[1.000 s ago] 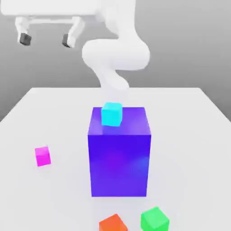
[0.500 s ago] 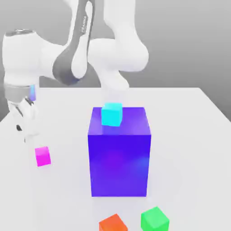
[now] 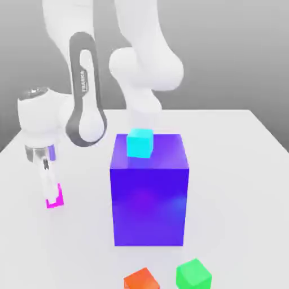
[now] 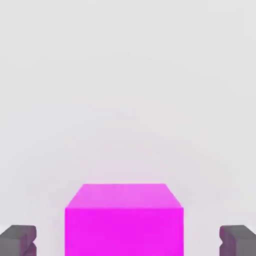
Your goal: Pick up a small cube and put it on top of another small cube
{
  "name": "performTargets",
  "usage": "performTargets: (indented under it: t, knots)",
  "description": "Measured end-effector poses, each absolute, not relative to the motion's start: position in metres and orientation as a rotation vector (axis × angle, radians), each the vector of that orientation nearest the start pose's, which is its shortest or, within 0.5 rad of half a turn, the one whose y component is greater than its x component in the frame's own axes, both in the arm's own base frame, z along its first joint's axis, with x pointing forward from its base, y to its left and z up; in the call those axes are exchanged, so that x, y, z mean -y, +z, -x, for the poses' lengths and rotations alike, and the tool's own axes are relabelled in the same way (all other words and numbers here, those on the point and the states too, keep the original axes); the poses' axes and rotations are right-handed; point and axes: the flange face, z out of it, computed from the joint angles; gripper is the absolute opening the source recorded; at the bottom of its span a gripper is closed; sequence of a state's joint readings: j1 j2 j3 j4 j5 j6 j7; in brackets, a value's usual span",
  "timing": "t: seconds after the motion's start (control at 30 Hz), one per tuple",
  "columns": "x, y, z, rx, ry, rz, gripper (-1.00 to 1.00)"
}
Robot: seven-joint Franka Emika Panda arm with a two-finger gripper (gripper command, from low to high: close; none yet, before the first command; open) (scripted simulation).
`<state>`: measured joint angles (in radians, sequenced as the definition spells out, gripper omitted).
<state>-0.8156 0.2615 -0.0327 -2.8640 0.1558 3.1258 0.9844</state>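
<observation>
Tool (image 4: 128, 241) with fingers spread apart, magenta cube (image 4: 124, 231) between them, apparently untouched, on white table (image 4: 125, 100)

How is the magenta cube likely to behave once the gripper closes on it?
The magenta cube looks rigid, with crisp edges and flat faces, so it probably won't deform. Sitting flat on the table, it seems more apt to slide than roll if nudged. Its smooth-looking sides may be a little slippery, though they appear flat enough to grip.

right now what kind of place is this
Probably a robot simulation: a rendered white arm over a plain pale tabletop, with flat-coloured blocks like the big blue-purple one against a blank grey backdrop.
</observation>
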Motion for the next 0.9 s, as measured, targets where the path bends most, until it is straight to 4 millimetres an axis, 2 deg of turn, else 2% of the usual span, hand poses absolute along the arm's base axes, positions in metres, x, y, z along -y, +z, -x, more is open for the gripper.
performTargets:
  t: [0.23,0.63,0.7,0.8,0.9]
  knots:
    - [0.262,0.126,-0.212,-2.637,-0.003,1.716,-1.0]
    - [0.263,0.187,-0.212,-2.64,-0.003,1.715,-1.0]
    - [0.269,0.189,-0.214,-2.677,0.0,1.643,-1.0]
    - [0.271,0.184,-0.239,-2.717,0.008,1.554,-1.0]
    - [0.264,0.181,-0.28,-2.726,0.018,1.519,-1.0]
